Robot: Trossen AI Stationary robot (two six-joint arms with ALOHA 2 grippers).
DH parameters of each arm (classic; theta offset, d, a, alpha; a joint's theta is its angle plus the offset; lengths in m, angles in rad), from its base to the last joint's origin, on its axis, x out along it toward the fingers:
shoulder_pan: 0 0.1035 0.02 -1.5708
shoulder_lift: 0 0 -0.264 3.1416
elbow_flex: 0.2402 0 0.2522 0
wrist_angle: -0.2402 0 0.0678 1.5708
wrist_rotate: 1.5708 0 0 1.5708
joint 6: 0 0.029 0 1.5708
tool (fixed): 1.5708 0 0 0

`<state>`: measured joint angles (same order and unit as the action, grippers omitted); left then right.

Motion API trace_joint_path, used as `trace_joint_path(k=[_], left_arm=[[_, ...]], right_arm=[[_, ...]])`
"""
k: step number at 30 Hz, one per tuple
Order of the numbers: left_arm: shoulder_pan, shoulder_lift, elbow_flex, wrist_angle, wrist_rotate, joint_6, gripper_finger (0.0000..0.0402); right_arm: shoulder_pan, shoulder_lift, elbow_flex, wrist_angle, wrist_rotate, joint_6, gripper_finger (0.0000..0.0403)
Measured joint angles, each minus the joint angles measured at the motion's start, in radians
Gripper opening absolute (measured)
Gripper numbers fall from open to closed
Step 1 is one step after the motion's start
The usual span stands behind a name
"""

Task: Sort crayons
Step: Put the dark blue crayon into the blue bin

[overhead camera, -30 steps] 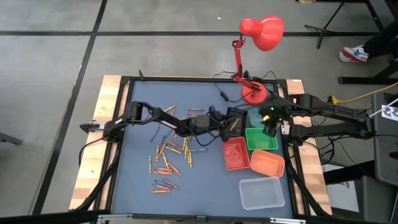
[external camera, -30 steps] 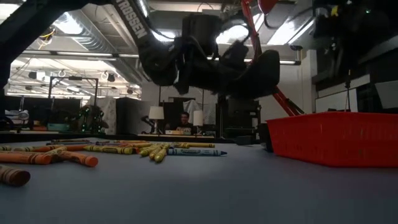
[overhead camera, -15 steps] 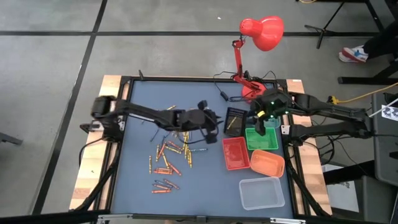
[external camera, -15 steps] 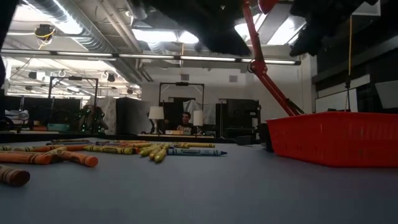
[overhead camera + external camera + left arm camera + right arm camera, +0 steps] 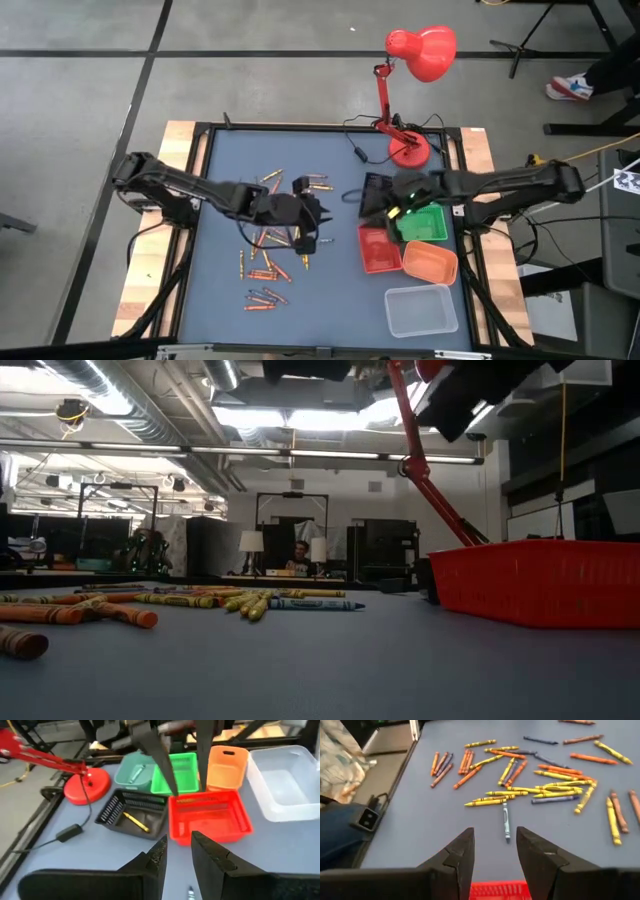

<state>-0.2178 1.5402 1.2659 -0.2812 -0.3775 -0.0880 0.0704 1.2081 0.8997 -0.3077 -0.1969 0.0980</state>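
Note:
Many crayons point(image 5: 268, 250) lie loose on the blue table top point(image 5: 220, 300), left of centre; they also show in the right wrist view point(image 5: 540, 785) and the low view point(image 5: 200, 600). One yellow crayon point(image 5: 135, 821) lies in the black tray point(image 5: 131, 810). My left gripper point(image 5: 312, 222) hovers open above the right edge of the crayon pile, nothing between its fingers point(image 5: 179, 852). My right gripper point(image 5: 378, 207) hangs open over the red tray point(image 5: 378, 248) and black tray point(image 5: 378, 190), facing the crayons point(image 5: 495, 845).
A teal tray point(image 5: 134, 770), green tray point(image 5: 428, 225), orange tray point(image 5: 430, 262) and clear tray point(image 5: 420, 310) stand on the table's right side. A red desk lamp point(image 5: 408, 150) stands at the far edge, its cable point(image 5: 70, 832) on the table.
My left gripper has risen and drawn back from the black tray toward the table's left, ending above the crayons, and has tipped up. My right gripper has swung from over the green tray toward the table's left, over the red and black trays. Both stayed open.

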Motion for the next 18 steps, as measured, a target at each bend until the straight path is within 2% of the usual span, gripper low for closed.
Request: trace_joint_path(k=[7,11,18], left_arm=[[-0.033,0.0,0.0,-0.052,0.018,-0.108,0.0073],[-0.059,0.0,-0.001,-0.147,0.056,-0.225,0.0073],[-0.13,0.0,-0.001,-0.255,0.055,-0.354,0.0073]], right_arm=[[0.074,0.185,0.0,0.133,0.121,-0.001,0.0145],[0.076,0.292,0.0,0.198,0.126,-0.001,0.0145],[0.073,0.453,0.0,0.304,0.126,-0.001,0.0145]])
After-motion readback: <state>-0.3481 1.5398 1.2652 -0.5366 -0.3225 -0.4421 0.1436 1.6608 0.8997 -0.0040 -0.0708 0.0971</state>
